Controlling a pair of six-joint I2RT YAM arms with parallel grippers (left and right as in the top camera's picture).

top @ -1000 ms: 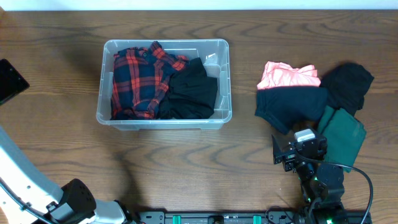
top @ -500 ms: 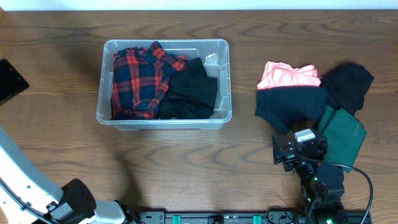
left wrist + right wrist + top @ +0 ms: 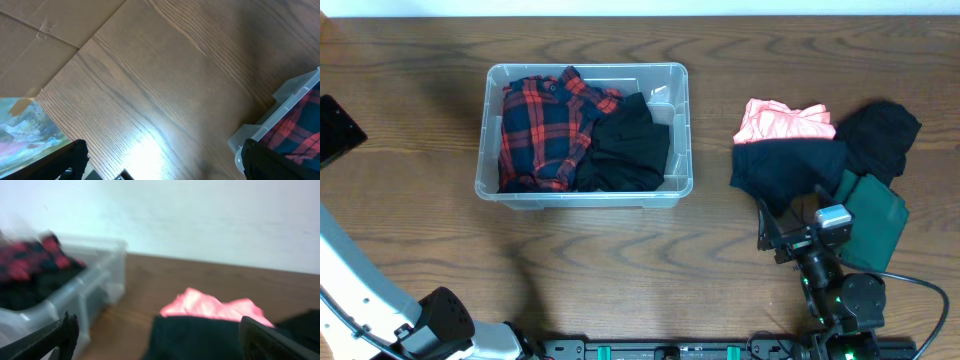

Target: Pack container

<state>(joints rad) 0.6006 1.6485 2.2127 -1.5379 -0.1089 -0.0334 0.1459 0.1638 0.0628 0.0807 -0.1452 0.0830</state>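
The clear plastic container (image 3: 682,150) stands left of centre and holds a red plaid shirt (image 3: 540,130) and a black garment (image 3: 625,150). It also shows in the left wrist view (image 3: 280,117) and, blurred, in the right wrist view (image 3: 65,300). A pile of clothes lies on the right: a pink garment (image 3: 785,120), a dark navy garment (image 3: 785,168), a black garment (image 3: 882,135) and a green garment (image 3: 875,220). My right gripper (image 3: 790,207) is open and empty at the near edge of the navy garment (image 3: 200,340). My left gripper (image 3: 165,167) is open and empty over bare table, left of the container.
Part of my black left gripper shows at the table's left edge. The left arm's white link (image 3: 360,290) crosses the near left corner. Cardboard (image 3: 45,30) lies beyond the table edge in the left wrist view. A white wall (image 3: 200,215) stands behind the table.
My right gripper has risen and shifted slightly forward toward the clothes pile, its fingers now over the navy garment's near edge. The left arm and the container have not moved.
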